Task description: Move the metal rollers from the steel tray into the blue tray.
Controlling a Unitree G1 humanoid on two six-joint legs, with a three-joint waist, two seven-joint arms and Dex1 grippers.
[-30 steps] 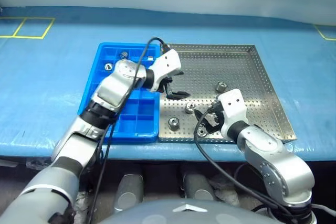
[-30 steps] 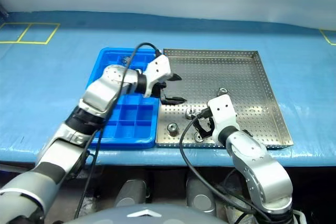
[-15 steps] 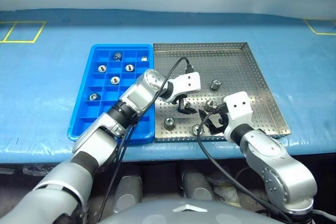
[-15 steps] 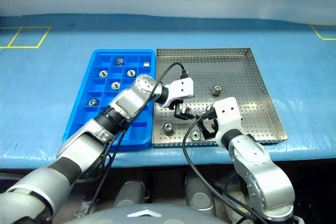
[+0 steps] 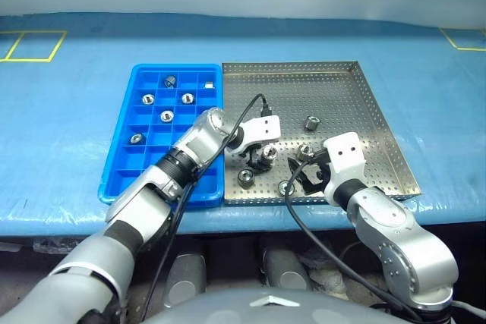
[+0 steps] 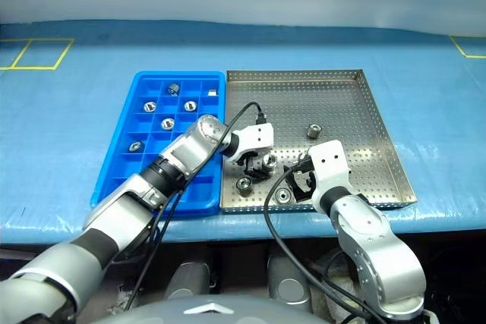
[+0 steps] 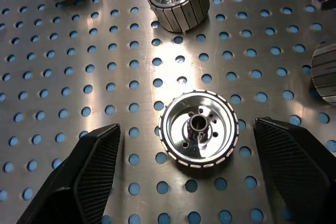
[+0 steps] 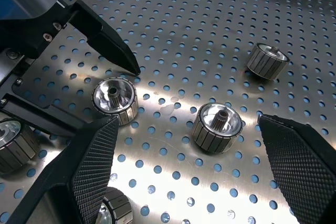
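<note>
**A:** Where do the metal rollers stand?

**B:** Split between the two trays. Six lie in the blue tray, all in compartments of its far half, one roller to a compartment. The near compartments hold nothing I can make out. The rest are on the perforated floor of the steel tray, which sits just beside the blue tray's right edge on the light blue table cover.

**A:** How many on the steel one?

**B:** Five that I can count. One stands apart toward the middle of the floor, and four cluster by the near edge, left of centre.

**A:** And the left gripper?

**B:** It reaches over the blue tray's right rim and hangs low over that cluster. Its wrist view shows one roller standing on end between the two black fingers, hollow hub upward. The fingers are spread to either side of it, with bare floor showing on both sides, so nothing is gripped.

**A:** The right gripper?

**B:** Near the steel tray's near edge, just right of the cluster. Its fingers are wide apart, with another upright roller on the floor between them, touching neither. The left gripper's finger shows in that view too, beside the neighbouring roller.
</note>
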